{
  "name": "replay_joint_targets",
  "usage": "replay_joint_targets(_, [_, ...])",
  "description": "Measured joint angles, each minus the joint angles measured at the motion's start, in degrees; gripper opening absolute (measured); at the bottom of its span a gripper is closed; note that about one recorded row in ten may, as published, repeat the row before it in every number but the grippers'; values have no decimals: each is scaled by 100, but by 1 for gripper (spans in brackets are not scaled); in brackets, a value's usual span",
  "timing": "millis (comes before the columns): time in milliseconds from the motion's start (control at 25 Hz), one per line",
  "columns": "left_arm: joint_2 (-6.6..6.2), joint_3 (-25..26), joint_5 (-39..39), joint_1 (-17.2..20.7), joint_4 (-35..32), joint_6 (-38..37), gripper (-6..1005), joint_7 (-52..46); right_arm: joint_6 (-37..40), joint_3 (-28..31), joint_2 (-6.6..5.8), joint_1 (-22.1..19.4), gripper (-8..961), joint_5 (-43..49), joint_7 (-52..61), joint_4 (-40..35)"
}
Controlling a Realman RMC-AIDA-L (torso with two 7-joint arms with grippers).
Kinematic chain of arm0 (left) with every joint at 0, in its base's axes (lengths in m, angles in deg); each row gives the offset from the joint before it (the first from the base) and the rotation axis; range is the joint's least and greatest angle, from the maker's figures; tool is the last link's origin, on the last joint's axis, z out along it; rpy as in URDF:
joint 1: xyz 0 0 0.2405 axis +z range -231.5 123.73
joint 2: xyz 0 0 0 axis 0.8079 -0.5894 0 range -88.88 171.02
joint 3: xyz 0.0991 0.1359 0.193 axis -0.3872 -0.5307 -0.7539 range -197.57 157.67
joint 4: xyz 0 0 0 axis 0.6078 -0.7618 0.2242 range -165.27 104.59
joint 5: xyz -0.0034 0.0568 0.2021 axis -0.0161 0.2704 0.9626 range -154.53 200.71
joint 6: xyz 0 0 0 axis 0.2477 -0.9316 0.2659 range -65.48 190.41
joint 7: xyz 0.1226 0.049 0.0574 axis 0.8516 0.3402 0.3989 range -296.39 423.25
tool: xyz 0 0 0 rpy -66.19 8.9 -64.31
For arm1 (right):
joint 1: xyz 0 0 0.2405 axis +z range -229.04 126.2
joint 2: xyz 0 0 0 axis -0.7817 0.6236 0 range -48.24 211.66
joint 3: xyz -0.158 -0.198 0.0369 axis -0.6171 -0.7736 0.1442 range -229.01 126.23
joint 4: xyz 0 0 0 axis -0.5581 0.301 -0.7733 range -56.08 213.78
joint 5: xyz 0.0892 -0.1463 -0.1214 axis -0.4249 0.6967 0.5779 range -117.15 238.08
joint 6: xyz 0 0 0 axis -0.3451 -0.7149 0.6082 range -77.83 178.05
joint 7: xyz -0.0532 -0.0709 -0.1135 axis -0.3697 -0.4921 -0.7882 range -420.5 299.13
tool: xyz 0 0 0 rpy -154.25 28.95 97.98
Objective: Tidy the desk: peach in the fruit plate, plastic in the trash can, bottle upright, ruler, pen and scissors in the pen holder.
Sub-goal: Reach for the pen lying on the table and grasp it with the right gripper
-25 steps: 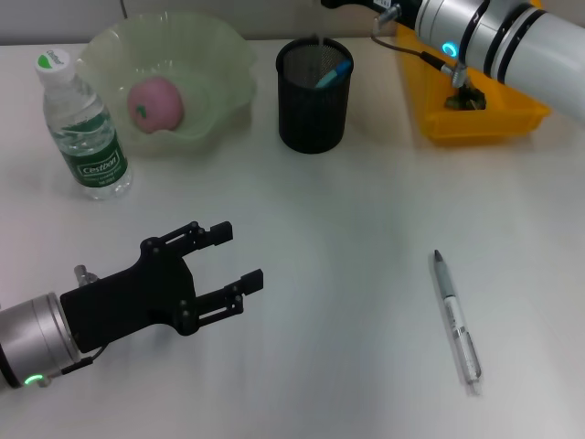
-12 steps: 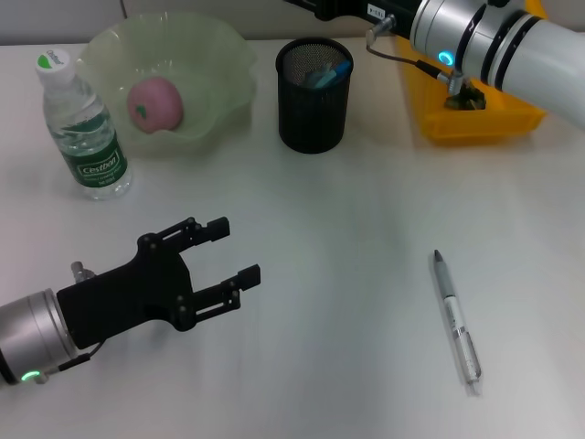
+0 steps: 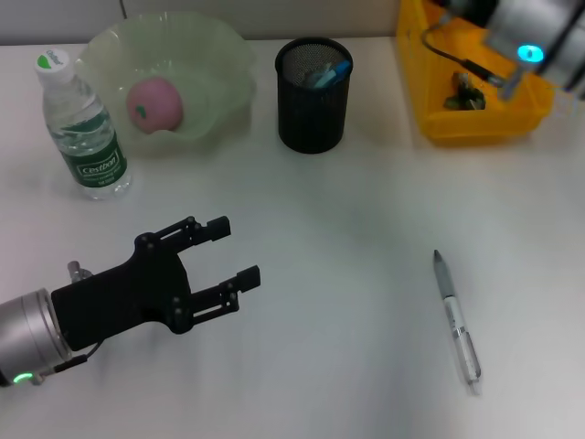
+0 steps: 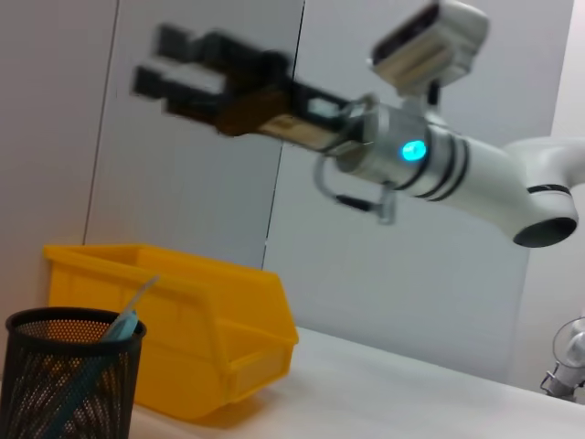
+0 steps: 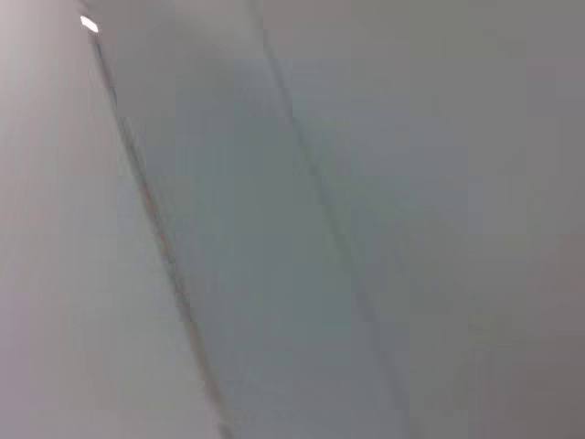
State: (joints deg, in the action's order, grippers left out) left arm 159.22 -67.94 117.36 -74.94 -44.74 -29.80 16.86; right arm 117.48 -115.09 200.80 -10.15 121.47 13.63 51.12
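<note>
A pink peach point(image 3: 155, 102) lies in the green fruit plate point(image 3: 219, 55) at the back left. Beside it the bottle point(image 3: 84, 128) stands upright. In the black mesh pen holder point(image 3: 313, 96) point(image 4: 69, 384) I see a blue-handled item point(image 3: 334, 71); which tool it is I cannot tell. The pen point(image 3: 456, 320) lies flat on the table at the front right. My left gripper point(image 3: 224, 251) hovers open and empty at the front left. In the left wrist view my right gripper point(image 4: 174, 69) is high in the air, open and empty, above the yellow trash can point(image 3: 439, 119) point(image 4: 183, 338).
A small dark thing point(image 3: 462, 96) lies inside the yellow trash can. The right arm's wrist point(image 3: 526, 37) crosses the far right corner over the can. The right wrist view shows only a plain grey wall.
The right arm has drawn back and up from over the pen holder toward the far right, leaving most of the head view. The left gripper has barely moved.
</note>
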Motion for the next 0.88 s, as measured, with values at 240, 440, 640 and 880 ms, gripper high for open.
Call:
replay_joint_targets(240, [-2, -22, 13, 37, -94, -71, 753, -94, 1821, 370, -272, -807, 692, 1684, 1494, -1540])
replay_joint_targets(440, [-3, -43, 13, 48, -116, -77, 754, -137, 2862, 1129, -455, -678, 693, 3512, 1820, -2089])
replay_joint_targets(640, [-2, -20, 11, 55, -116, -81, 754, -140, 3904, 1384, -578, -207, 693, 5729, 1855, -2663])
replay_joint_targets(880, [-9, -22, 82, 119, -235, -14, 753, -139, 4225, 884, -541, 160, 693, 6664, 1414, -2812])
